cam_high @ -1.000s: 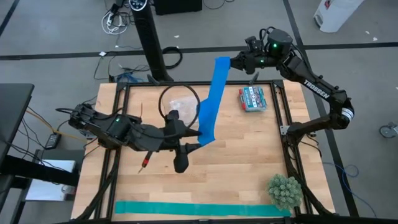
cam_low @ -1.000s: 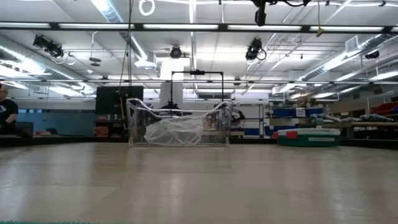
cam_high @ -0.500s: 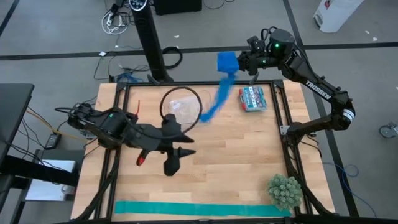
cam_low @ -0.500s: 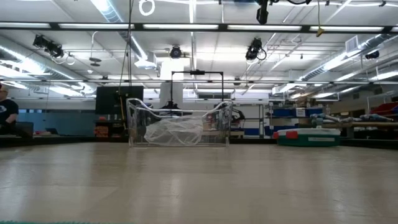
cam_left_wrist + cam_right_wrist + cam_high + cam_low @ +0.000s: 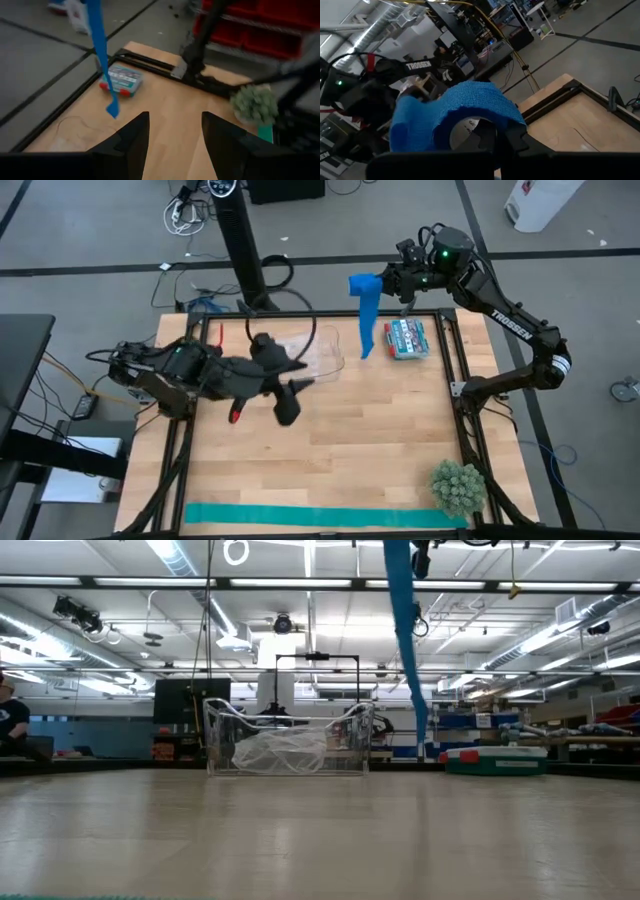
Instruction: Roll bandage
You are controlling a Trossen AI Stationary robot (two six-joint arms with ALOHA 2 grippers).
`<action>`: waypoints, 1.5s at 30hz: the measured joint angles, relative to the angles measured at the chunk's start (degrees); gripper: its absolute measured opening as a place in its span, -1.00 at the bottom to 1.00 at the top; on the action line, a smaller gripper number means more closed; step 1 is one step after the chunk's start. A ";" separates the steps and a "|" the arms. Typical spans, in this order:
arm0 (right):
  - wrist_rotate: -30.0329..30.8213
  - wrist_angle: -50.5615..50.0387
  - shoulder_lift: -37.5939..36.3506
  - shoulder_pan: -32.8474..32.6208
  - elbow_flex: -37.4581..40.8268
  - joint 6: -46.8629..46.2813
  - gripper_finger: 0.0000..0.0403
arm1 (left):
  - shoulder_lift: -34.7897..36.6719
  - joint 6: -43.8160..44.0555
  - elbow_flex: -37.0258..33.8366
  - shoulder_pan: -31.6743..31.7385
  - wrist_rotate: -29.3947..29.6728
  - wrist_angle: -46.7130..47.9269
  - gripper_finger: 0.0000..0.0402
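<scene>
High view: we see one blue bandage (image 5: 366, 310), part rolled, tail hanging | right gripper (image 5: 385, 280) clamps the roll | left gripper (image 5: 292, 392) spread, empty | one green strip (image 5: 320, 516)

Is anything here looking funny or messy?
Yes: the bandage dangles loose in the air from the right gripper, high over the table's far edge, partly unrolled. The left gripper, fingers open, holds nothing.

the high view looks straight down on the whole table (image 5: 330, 450). the low view sits at tabletop level, facing the room. the left wrist view looks across the table from above; the right wrist view is close on the bandage (image 5: 455, 117), which all four share.
</scene>
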State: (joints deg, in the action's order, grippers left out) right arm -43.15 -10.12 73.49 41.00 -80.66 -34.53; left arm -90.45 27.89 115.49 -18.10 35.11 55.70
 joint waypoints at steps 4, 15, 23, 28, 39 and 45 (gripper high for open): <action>0.81 2.74 0.00 -1.00 0.00 -1.09 -1.00 | -0.55 -0.46 -2.78 3.23 -0.04 -8.38 -0.06; 5.96 6.65 -2.07 -6.30 0.00 -3.37 -1.00 | -0.98 -2.15 -11.29 10.19 -4.74 -23.76 -0.06; 9.12 7.75 -3.46 -10.03 -0.02 -4.26 -1.00 | -1.12 -2.14 -18.34 13.58 -8.86 -37.56 -0.06; 10.73 8.58 -4.07 -12.26 -0.02 -4.27 -1.00 | -1.14 -4.37 -19.09 14.57 -8.85 -38.33 -0.06; 13.83 12.40 -4.02 -16.52 -0.02 -5.85 -1.00 | -4.03 -6.74 -19.13 15.99 -10.98 -39.25 -0.06; 15.09 13.41 -3.78 -18.50 -0.98 -6.80 -1.00 | -4.93 -6.83 -19.15 16.02 -11.01 -39.13 -0.06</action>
State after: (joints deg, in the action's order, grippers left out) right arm -28.07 3.29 69.72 22.49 -81.64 -41.33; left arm -95.37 21.06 96.33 -2.09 24.10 16.57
